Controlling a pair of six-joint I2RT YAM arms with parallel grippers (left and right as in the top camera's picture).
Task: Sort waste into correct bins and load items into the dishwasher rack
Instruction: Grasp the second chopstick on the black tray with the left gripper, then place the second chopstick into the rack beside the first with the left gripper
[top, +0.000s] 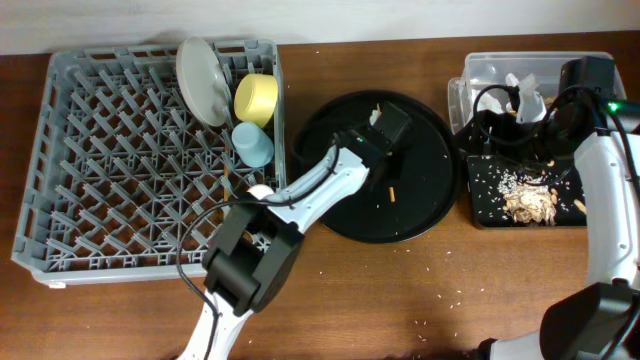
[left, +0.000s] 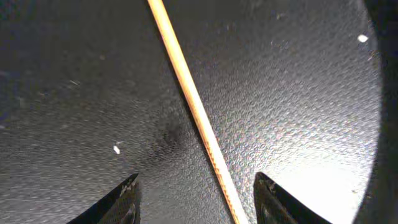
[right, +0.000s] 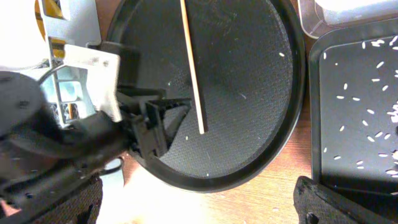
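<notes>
- Dishwasher rack (top: 110, 170) on the worktop (top: 400, 300) holds plate (top: 203, 80), yellow bowl (top: 256, 97), blue cup (top: 252, 143).
- Round black tray (top: 432, 165) carries a lone chopstick (left: 193, 106) (fetching it looks like the step in hand).
- Left end effector (left: 198, 200) hovers spread astride it, empty; next it should lower and pinch squarely.

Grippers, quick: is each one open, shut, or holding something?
Left gripper: open, chopstick lying between its jaws, ungripped.
Right gripper: open, holding nothing.
</notes>
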